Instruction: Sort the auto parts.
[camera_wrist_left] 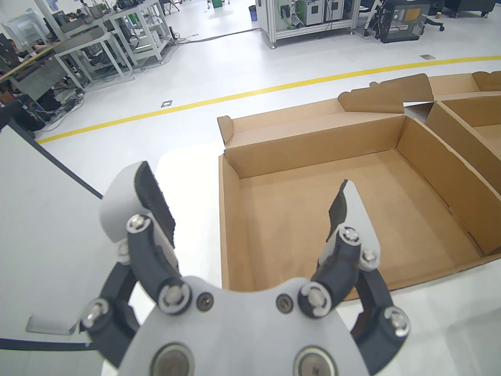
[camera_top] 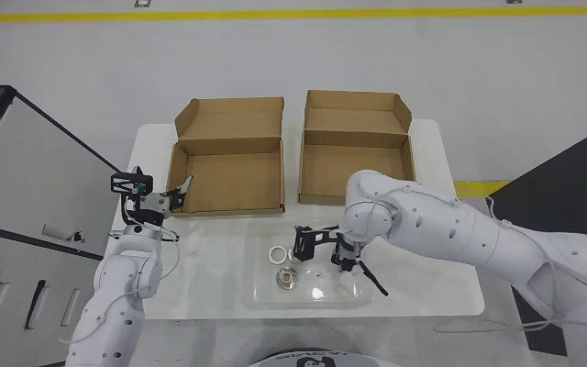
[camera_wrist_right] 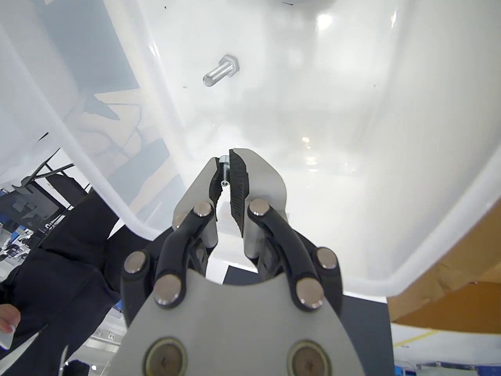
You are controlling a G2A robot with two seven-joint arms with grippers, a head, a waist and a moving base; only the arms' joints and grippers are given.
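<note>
The right end effector (camera_wrist_right: 224,176) pinches a small silver bolt (camera_wrist_right: 224,168) inside the clear plastic tray (camera_top: 323,296), lower centre of the top view. The left end effector (camera_wrist_left: 246,191) is spread wide beside the left brown cardboard box (camera_wrist_left: 391,213).

White counter (camera_top: 220,266), open cardboard box (camera_top: 229,183) at 11 o'clock, second box (camera_top: 353,170) at 1 o'clock, clear tray (camera_top: 261,298) at 6 o'clock holding ring (camera_top: 275,254) and metal hub (camera_top: 286,277), right tool (camera_top: 343,262) over the tray, left tool (camera_top: 181,190) spread wide at 9 o'clock
</note>
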